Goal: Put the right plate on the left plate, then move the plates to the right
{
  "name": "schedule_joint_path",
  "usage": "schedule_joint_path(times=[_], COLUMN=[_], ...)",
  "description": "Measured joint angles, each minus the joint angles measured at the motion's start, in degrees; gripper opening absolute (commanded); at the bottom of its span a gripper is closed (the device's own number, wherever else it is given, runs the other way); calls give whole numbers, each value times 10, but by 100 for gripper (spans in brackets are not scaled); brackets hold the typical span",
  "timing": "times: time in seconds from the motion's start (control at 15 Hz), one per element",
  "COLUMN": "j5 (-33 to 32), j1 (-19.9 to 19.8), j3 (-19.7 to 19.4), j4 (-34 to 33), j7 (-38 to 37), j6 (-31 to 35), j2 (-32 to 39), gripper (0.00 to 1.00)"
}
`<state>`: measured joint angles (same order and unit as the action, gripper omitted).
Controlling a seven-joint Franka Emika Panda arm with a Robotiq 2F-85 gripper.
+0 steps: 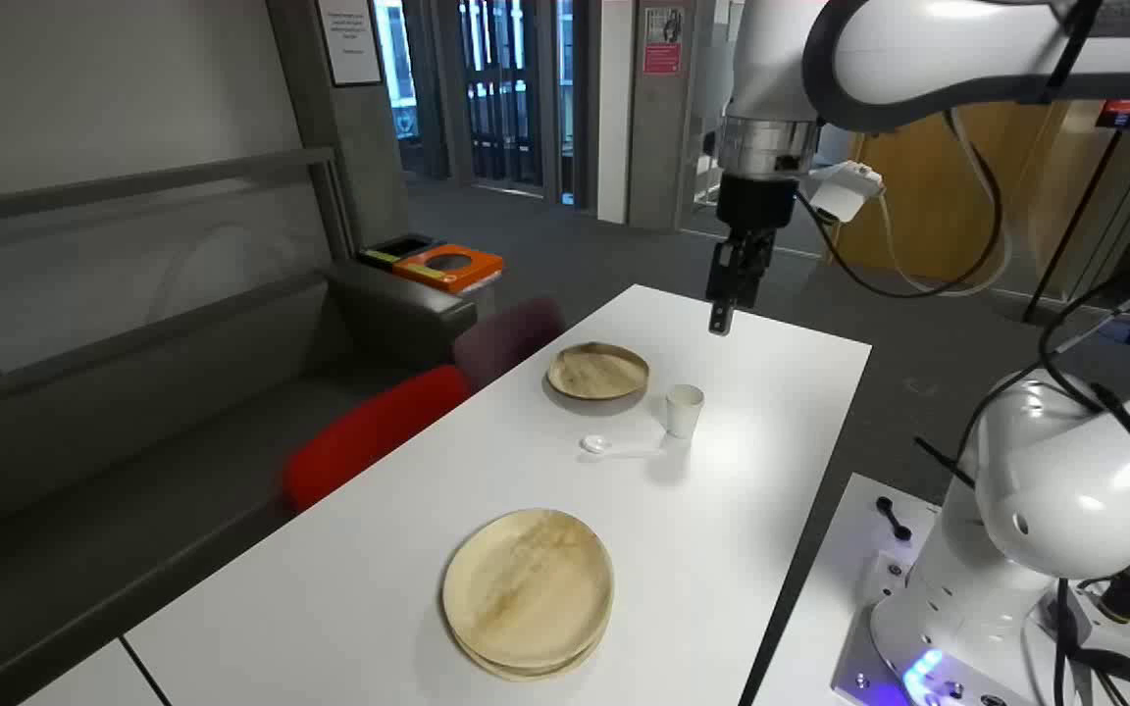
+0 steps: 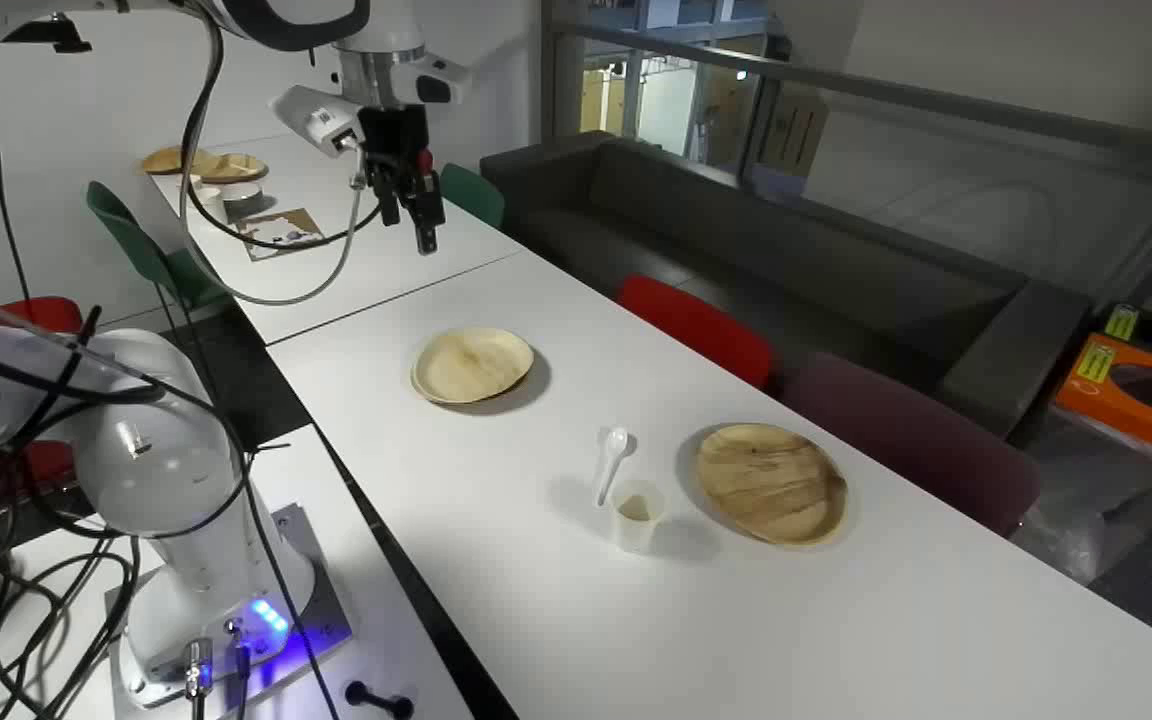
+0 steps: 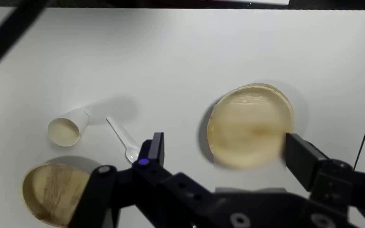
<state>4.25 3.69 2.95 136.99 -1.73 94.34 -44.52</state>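
Well, my black two-fingered claw (image 3: 223,136) hangs spread, empty; below its side sits a round, brown-grained wooden dish (image 3: 55,192), whose raised rim I should straddle squarely.

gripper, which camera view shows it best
The wrist view: it shows the gripper close up, partly cropped, jaws wide apart and holding nothing. Both exterior views show it smaller and from the side, raised over the white table.
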Motion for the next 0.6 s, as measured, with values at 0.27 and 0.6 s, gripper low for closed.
schedule_joint_path(times=[0.27, 0.6], j5=[-4, -52], j1=[-3, -29], j3=[1, 5], j4=[0, -2], j7=[-1, -25], j6=[9, 126], j2=[9, 98], gripper=[100, 100])
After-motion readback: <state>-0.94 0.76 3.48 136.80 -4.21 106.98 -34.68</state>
